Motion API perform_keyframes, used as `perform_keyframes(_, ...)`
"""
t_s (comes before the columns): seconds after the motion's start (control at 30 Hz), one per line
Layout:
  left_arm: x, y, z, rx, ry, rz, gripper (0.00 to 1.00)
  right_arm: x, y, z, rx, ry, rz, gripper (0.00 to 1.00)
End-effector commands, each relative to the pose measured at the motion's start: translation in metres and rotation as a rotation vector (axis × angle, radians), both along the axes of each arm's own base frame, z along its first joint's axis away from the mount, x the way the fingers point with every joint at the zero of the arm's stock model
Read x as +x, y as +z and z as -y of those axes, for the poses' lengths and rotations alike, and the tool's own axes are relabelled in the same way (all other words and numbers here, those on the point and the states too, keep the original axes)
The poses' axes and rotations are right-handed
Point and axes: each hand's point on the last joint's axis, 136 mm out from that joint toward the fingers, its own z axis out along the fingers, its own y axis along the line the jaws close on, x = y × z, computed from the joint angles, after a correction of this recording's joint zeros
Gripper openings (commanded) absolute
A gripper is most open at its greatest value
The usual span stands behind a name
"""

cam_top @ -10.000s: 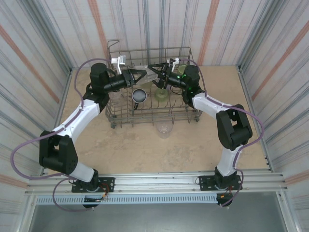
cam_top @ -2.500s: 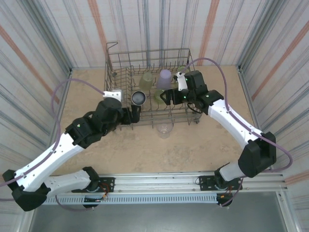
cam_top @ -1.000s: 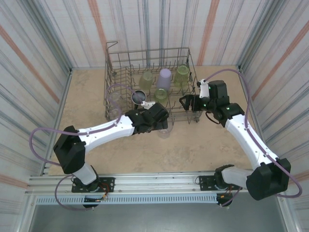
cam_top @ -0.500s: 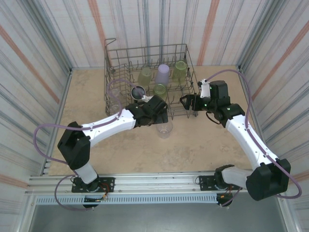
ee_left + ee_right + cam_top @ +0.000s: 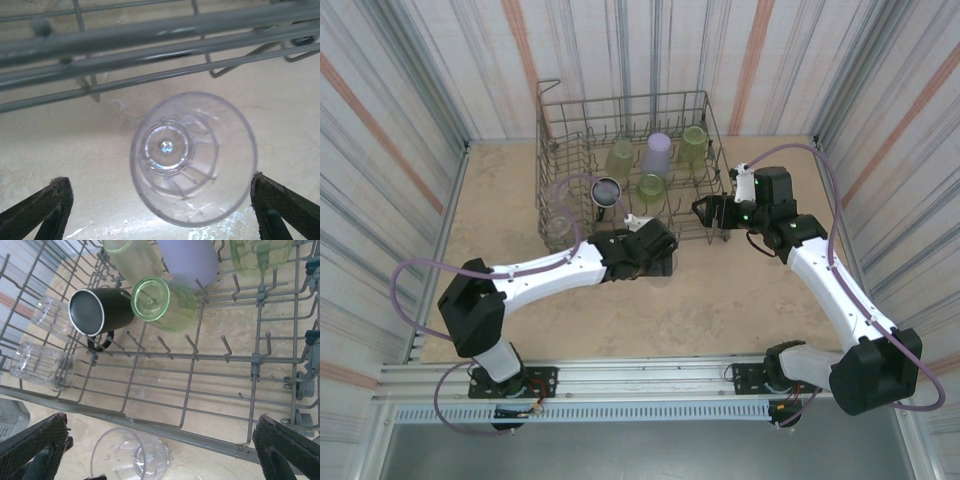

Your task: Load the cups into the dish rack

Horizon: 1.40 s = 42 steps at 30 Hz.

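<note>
A clear cup (image 5: pixel 192 157) stands upright on the table just in front of the dish rack (image 5: pixel 620 100). My left gripper (image 5: pixel 160 205) is open around it, one finger (image 5: pixel 47 205) well clear on the left and the other close to its rim on the right. In the top view the left gripper (image 5: pixel 658 262) covers this cup. My right gripper (image 5: pixel 705 210) hangs open and empty over the rack's front right part. Inside the rack lie a dark cup (image 5: pixel 97 310), a lavender cup (image 5: pixel 190 260), yellow-green cups (image 5: pixel 162 302) and clear cups (image 5: pixel 37 365).
The rack's grey front rail (image 5: pixel 200 427) runs between the clear cup (image 5: pixel 132 457) on the table and the rack's upright tines (image 5: pixel 225 347). Striped walls (image 5: pixel 410 120) close in the beige table on three sides. The arm bases sit on a rail (image 5: pixel 640 385) at the near edge.
My left gripper has moved from over the rack toward me and down over the clear cup on the table. The right arm has moved to the right and down.
</note>
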Motion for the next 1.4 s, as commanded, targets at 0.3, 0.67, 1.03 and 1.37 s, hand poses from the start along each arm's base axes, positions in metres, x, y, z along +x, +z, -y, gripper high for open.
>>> perform_keyframes(0.3, 0.014, -0.031, -0.015, 0.082, 0.082, -0.025, 0.76, -0.001, 0.006, -0.001, 0.040, -0.004, -0.003, 0.99)
perform_keyframes(0.67, 0.014, -0.047, -0.018, 0.126, 0.087, -0.055, 0.24, -0.001, 0.009, 0.002, 0.038, -0.012, 0.005, 0.99)
perform_keyframes(1.03, 0.001, -0.013, -0.013, 0.053, 0.037, -0.044, 0.00, -0.006, 0.013, 0.004, 0.047, -0.016, 0.012, 0.99)
perform_keyframes(1.37, -0.008, 0.040, -0.007, -0.058, -0.024, 0.021, 0.00, -0.008, 0.014, 0.002, 0.070, -0.011, 0.004, 0.99)
